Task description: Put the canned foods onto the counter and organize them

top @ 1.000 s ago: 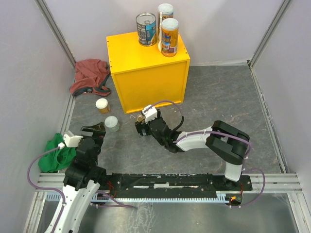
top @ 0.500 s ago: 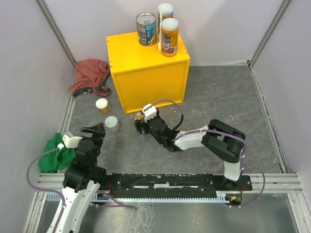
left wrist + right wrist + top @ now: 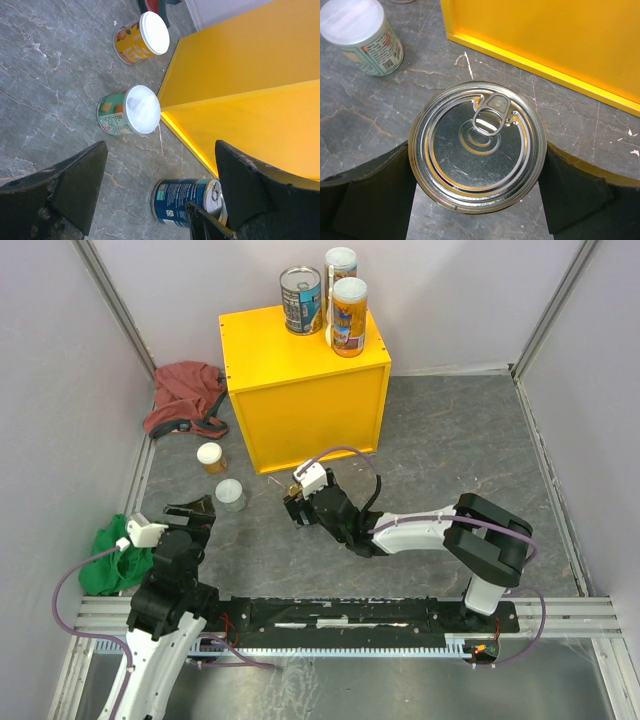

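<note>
Since a second ago, the right arm's elbow has been swung outward to the right, while the right gripper (image 3: 298,502) has been kept almost in place. A grey marbled table (image 3: 450,440) is enclosed by pale lilac walls (image 3: 60,390) and metal frame posts (image 3: 115,305). A red cloth (image 3: 185,398) is bunched in the far left corner and a green cloth (image 3: 115,558) is bunched near the left arm.

The counter (image 3: 305,400) is set toward the back. One silver-topped tin (image 3: 301,300), a nearer orange-labelled can (image 3: 349,315) and a farther orange-labelled can (image 3: 341,265) are stood upright on it. An orange-labelled short can (image 3: 210,456) and a green-labelled short can (image 3: 230,494) are left on the table beside its left front corner.

The right gripper's jaws are closed against both sides of an upright blue-labelled tin (image 3: 477,145), which is held just in front of the counter's lower edge. The left gripper (image 3: 160,185) is held wide apart above the table, with nothing between its fingers (image 3: 75,185).
</note>
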`<move>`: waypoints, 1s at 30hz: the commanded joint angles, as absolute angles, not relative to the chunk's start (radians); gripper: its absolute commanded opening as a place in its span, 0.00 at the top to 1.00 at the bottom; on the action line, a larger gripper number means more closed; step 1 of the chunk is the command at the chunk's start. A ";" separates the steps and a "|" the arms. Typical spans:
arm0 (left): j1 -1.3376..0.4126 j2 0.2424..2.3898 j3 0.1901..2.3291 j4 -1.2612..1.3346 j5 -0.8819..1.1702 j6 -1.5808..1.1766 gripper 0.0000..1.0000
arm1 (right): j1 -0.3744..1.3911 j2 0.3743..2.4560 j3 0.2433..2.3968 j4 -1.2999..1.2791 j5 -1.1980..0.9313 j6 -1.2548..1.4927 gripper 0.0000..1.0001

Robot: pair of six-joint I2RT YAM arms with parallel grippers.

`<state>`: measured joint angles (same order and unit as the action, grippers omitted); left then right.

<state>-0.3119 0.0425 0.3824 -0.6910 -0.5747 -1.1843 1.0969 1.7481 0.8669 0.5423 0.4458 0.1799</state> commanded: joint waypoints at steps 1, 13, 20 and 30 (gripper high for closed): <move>-0.313 0.026 0.419 -0.692 -0.601 -1.139 0.07 | 1.124 1.609 0.897 0.646 0.475 0.133 0.99; -0.313 0.026 0.410 -0.667 -0.601 -1.139 0.07 | 1.149 1.415 0.964 0.471 0.476 0.077 0.99; -0.314 0.031 0.391 -0.627 -0.600 -1.148 0.07 | 1.161 1.315 1.072 0.316 0.474 0.037 0.99; -0.313 0.031 0.388 -0.603 -0.610 -1.181 0.07 | 1.164 1.277 1.378 0.120 0.493 -0.028 0.99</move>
<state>-0.3119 0.0368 0.3828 -0.6521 -0.5755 -1.1843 1.1587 1.3510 1.1698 0.0246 0.4549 0.0269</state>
